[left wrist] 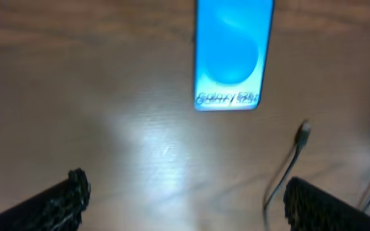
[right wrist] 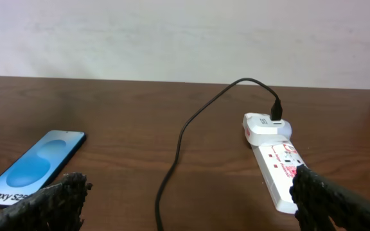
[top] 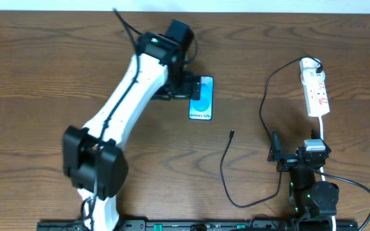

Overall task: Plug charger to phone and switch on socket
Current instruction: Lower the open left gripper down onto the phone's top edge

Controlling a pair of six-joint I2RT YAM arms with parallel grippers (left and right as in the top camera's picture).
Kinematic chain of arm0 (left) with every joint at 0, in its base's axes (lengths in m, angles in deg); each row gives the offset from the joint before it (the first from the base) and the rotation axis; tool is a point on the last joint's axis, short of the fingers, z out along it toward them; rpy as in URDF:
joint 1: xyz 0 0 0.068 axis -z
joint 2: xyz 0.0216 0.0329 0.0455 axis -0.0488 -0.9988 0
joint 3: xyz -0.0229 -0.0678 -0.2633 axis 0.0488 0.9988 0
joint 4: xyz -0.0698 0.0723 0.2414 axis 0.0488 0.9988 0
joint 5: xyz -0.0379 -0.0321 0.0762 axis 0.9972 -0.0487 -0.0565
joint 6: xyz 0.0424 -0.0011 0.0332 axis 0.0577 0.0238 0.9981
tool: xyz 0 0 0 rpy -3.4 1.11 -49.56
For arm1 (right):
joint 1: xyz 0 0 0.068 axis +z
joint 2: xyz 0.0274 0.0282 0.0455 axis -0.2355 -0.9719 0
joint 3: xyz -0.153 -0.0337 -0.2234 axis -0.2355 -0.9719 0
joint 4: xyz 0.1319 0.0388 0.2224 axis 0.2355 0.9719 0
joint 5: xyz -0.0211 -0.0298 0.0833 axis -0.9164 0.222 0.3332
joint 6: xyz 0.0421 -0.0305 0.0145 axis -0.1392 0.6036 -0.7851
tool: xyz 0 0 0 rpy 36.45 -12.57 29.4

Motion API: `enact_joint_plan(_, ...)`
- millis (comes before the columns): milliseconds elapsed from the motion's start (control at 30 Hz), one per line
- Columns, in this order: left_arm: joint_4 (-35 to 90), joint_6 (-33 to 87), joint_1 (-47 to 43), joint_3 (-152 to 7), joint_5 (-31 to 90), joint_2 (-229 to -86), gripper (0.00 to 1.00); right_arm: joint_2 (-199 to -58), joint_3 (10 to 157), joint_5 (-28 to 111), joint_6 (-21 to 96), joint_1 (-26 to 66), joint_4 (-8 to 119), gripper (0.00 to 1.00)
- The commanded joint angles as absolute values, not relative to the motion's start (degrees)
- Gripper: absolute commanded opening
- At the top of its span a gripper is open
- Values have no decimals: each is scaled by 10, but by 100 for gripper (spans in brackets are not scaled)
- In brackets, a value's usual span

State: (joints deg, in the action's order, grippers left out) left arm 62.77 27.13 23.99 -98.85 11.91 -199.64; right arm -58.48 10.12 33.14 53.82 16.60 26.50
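Overhead: the phone (top: 201, 98) lies flat at mid-table, and its screen reads "Galaxy S25". The charger (top: 222, 168) ends loose on bare wood, near the phone's lower right but apart. The socket (top: 316, 90) lies at the far right; its red print is too small to read.

Left wrist: the left gripper (left wrist: 185, 192) stands wide apart and empty, with free wood before the blurred phone.

Right wrist: the right gripper (right wrist: 191, 192) is also spread and empty, the phone to its left and the socket to its right.

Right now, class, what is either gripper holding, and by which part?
Nothing. The left gripper and the right gripper both stand open and empty.
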Motion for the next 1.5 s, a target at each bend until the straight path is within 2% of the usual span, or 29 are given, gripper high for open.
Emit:
enact_joint_plan(0,591,214,247,-997,125,-2044,98,-582,100,327,545,170,268,99)
enact_joint_plan(267,514,185,270,-997,123,-2126,98,-582,100,327,545,170,268,99)
enact_joint_plan(467,500,160,298,-997,42,-2138,98,-582,100,327,545,170,268,99)
enact_joint_plan(633,464,147,314,-997,42,-2138,98,-582,100,327,545,170,268,99)
enact_joint_plan(967,384,156,325,-990,-100,-2139,98,-582,100,327,545,170,268,99)
enact_joint_plan(1467,381,205,322,-990,-27,-2145,98,-582,100,327,545,170,268,99)
